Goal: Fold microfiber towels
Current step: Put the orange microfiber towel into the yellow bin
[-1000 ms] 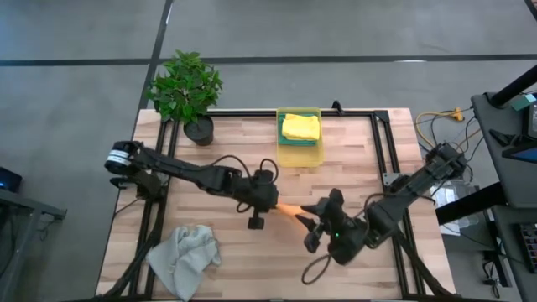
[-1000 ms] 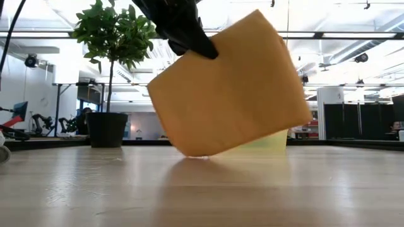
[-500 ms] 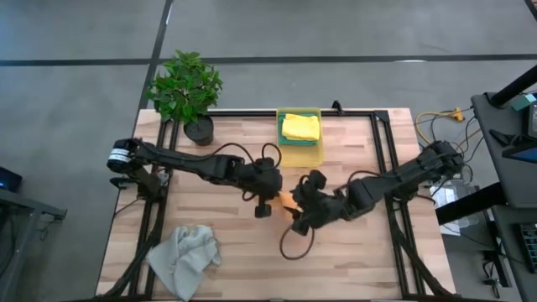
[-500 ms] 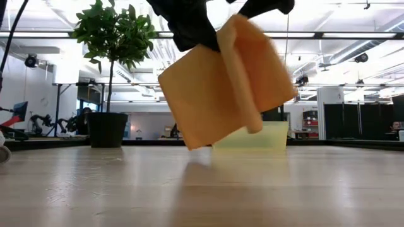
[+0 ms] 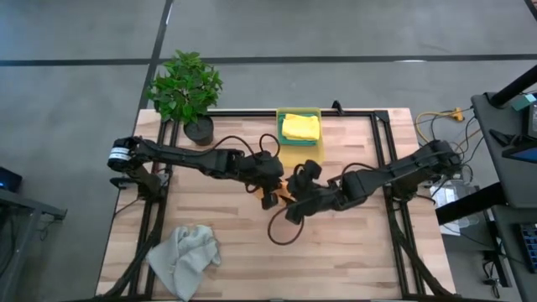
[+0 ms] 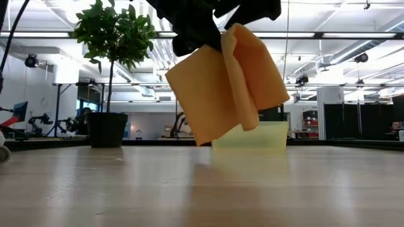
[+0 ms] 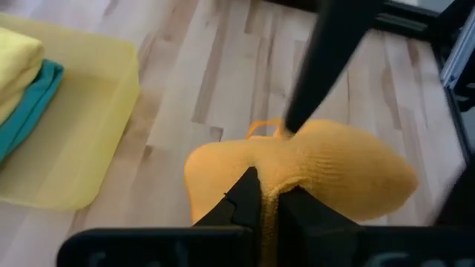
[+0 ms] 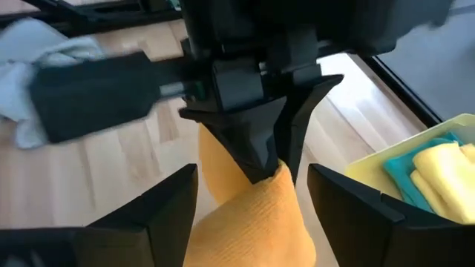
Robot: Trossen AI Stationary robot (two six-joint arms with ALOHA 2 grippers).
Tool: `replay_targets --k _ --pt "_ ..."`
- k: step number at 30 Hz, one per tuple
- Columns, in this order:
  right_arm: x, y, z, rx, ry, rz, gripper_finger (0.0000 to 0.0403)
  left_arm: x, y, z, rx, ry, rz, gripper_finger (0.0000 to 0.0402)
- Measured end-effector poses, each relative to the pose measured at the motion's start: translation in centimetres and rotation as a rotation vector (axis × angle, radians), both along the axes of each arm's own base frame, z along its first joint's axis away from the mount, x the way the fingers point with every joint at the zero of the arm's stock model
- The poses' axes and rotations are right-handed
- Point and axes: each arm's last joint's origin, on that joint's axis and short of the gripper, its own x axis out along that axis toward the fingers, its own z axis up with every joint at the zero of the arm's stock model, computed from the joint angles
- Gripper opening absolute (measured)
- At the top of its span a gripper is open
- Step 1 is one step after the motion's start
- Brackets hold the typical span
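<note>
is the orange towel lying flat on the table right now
No, the low view shows the orange towel hanging folded in the air above the table, pinched at its top by the left gripper.

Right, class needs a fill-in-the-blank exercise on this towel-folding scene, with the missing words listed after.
1. The left end effector is shut on the soft ____ microfiber towel.
2. The right end effector has its jaws ____ either side of that towel.
3. The rigid yellow plastic bin holds a folded yellow towel on a ____ one.
4. The crumpled light grey towel lies on the wooden ____.

Missing words: orange; open; teal; table
</note>
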Motion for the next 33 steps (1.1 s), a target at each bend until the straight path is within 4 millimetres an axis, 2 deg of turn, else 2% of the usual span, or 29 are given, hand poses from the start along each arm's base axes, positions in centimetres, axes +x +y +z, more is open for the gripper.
replay_targets --k 8,11,14,23,33 --pt "0.2 0.1 -0.4 -0.06 0.025 0.021 0.0249 -0.1 0.0 -0.1 -0.022 0.015 -0.007 0.0" --pt "0.1 0.7 -0.5 -0.05 0.047 0.091 0.0249 0.2 0.0 0.2 -0.002 -0.035 -0.097 0.0" --pt "-0.1 1.5 -0.4 -0.051 0.037 0.114 0.0249 0.2 0.0 0.4 0.009 -0.045 -0.108 0.0" --pt "-0.3 1.8 -0.5 -0.104 -0.004 0.023 0.0249 0.8 0.0 1.2 -0.106 -0.143 -0.135 0.0" --pt "-1.6 1.4 -1.7 -0.128 0.123 -0.05 0.0248 0.7 -0.3 2.1 -0.173 -0.171 -0.199 0.0"
